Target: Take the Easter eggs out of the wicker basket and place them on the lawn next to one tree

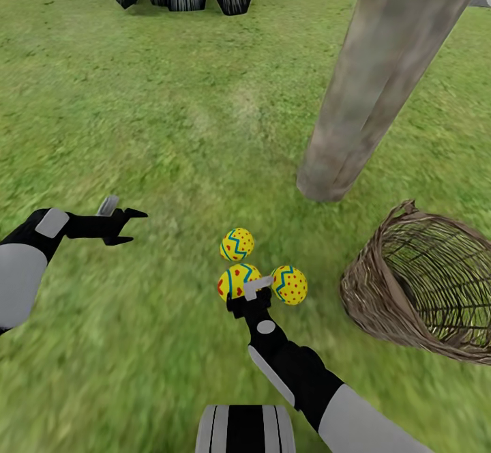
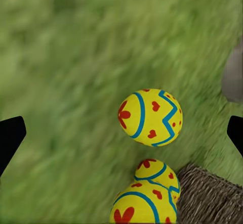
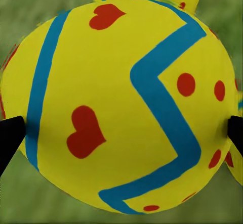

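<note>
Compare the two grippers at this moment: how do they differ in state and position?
The right gripper is at the egg cluster, its fingers flanking the near egg; the left gripper is open, empty, away from the eggs over bare lawn. Whether the right is squeezing that egg is unclear. Both are black, two-fingered.
</note>
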Motion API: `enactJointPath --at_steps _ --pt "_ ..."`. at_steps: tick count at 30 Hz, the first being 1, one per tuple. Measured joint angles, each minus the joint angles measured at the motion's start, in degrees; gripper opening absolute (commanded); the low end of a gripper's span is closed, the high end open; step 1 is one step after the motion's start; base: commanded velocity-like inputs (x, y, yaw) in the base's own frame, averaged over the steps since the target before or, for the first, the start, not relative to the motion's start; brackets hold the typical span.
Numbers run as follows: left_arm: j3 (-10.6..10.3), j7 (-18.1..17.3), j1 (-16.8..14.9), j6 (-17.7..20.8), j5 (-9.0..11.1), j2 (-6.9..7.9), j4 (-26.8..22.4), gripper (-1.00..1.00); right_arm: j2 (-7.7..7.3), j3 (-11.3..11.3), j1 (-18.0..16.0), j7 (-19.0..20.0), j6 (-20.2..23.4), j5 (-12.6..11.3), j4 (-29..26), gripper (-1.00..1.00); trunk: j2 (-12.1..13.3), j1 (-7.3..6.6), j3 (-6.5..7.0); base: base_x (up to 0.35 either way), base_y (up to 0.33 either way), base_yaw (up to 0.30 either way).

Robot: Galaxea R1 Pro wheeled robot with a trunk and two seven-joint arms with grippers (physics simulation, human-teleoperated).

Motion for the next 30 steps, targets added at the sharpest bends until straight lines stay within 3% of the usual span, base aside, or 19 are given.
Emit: enactJointPath --at_steps 11,13,16,19,22,26,30 --pt "-0.07 0.05 0.0 0.01 -0.12 1.38 0.34 1.0 -0.09 0.0 0.0 -0.09 -0.05 0.02 -0.3 1.0 0.14 -0.29 2.43 -0.001 0.0 0.0" --pt "-0.21 0.26 -0.01 -0.05 -0.49 1.54 2.49 1.0 -0.04 0.02 0.0 -0.44 0.07 -0.05 -0.88 1.0 0.17 -0.32 2.87 -0.191 0.0 0.0" --pt "-0.42 0.21 0.05 -0.07 -2.86 1.4 3.14 1.0 0.02 0.08 0.0 -0.55 0.48 -0.14 -1.08 1.0 0.21 -0.38 3.54 -0.308 0.0 0.0" --pt "-0.16 -0.15 0.08 -0.33 -5.77 1.33 7.24 1.0 -0.1 0.0 0.0 -0.6 0.77 -0.49 -1.12 1.0 0.25 -0.46 4.2 -0.338 0.0 0.0" --pt "-0.21 -0.21 0.08 -0.67 -6.26 1.29 10.19 1.0 -0.07 0.06 0.0 -0.48 0.83 -0.61 -1.13 1.0 0.29 -0.53 4.87 -0.342 0.0 0.0" --pt "-0.39 -0.35 1.25 -7.65 -6.62 -0.22 14.04 1.0 -0.02 0.09 0.0 -0.37 0.86 -0.64 -1.13 1.0 0.35 -0.63 5.75 -0.343 0.0 0.0" --pt "-0.29 -0.46 3.16 -9.17 -6.48 -1.33 14.33 1.0 -0.13 0.1 0.0 -0.3 0.66 -0.6 -1.19 1.0 0.4 -0.74 6.64 -0.343 0.0 0.0"
